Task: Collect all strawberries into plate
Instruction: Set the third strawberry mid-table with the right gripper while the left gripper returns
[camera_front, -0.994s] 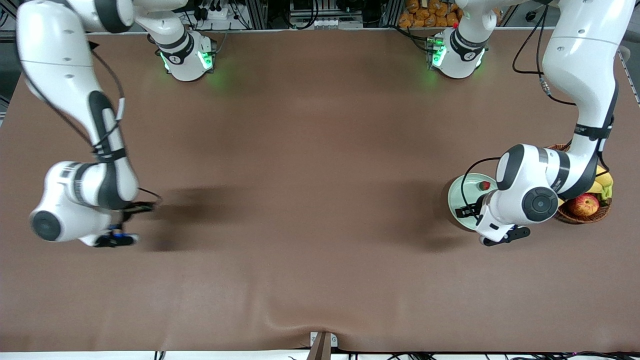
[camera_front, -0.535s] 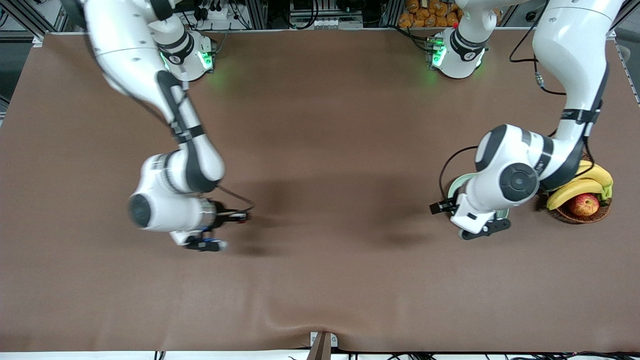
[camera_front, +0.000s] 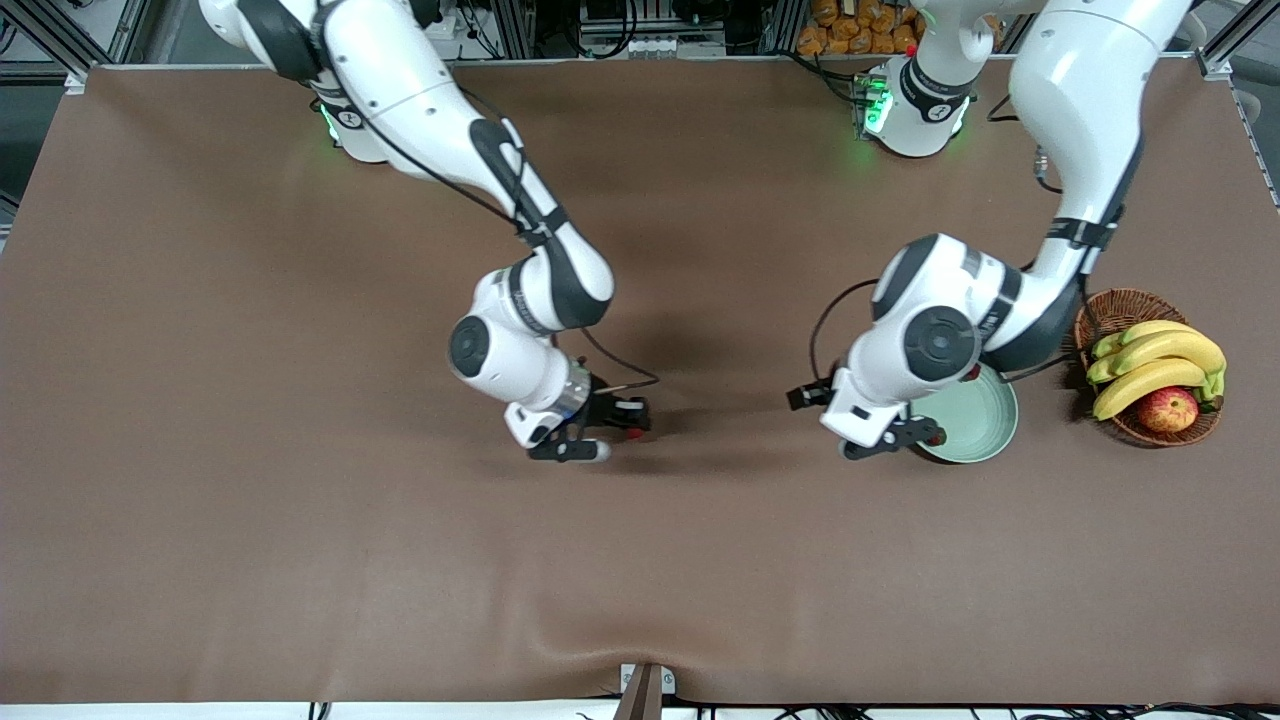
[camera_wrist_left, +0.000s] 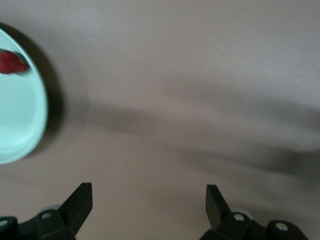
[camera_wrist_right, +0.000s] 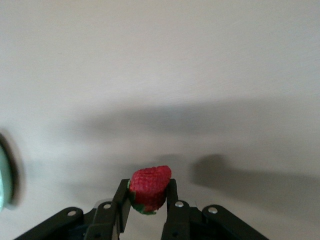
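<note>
My right gripper (camera_wrist_right: 149, 196) is shut on a red strawberry (camera_wrist_right: 150, 187) with a green top and holds it over the middle of the brown table; it also shows in the front view (camera_front: 625, 412). The pale mint-green plate (camera_front: 985, 420) lies toward the left arm's end. Two strawberries lie in the plate (camera_wrist_left: 20, 115). My left gripper (camera_wrist_left: 148, 197) is open and empty over bare table beside the plate, on its middle-of-table side (camera_front: 872, 432). No other strawberry shows.
A brown wicker basket (camera_front: 1120, 305) with bananas (camera_front: 1150, 360) and a red-yellow apple (camera_front: 1167, 410) stands beside the plate at the left arm's end. The plate's rim shows at the edge of the right wrist view (camera_wrist_right: 5, 175).
My right arm has swept from its end of the table to the middle, carrying the strawberry. My left arm has moved off the plate toward the middle, uncovering the plate and basket.
</note>
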